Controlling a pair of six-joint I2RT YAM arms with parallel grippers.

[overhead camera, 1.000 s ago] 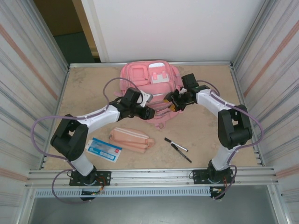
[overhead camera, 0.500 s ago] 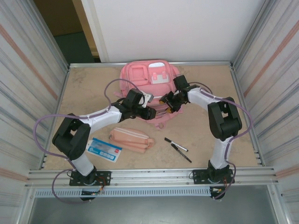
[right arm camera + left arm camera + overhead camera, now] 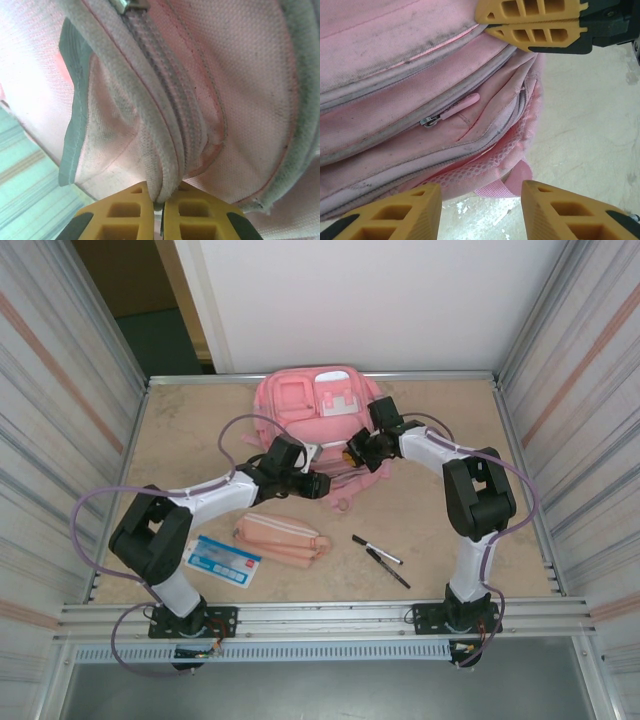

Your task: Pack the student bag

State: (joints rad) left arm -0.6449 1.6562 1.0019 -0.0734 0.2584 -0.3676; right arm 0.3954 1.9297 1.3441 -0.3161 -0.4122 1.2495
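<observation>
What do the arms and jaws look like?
Left arm and right arm match: white tubular links, chunky black joint housings, a lilac cable looping alongside each. Jaws are orange-yellow plastic blocks with rectangular hollow cells, on black mounts.

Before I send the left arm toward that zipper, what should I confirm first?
1. Right gripper clamped on the student bag, on a fabric fold beside a zip: ok.
2. Left gripper open and holding nothing: ok.
3. Zipper pull exposed ahead of the left gripper: ok, it lies flat on the pocket, untouched.
4. Whether that zip is open or closed: cannot tell.
5. Pencil pouch, pens and blue-white card packed: not ok, all lie on the table near the arm bases.
</observation>
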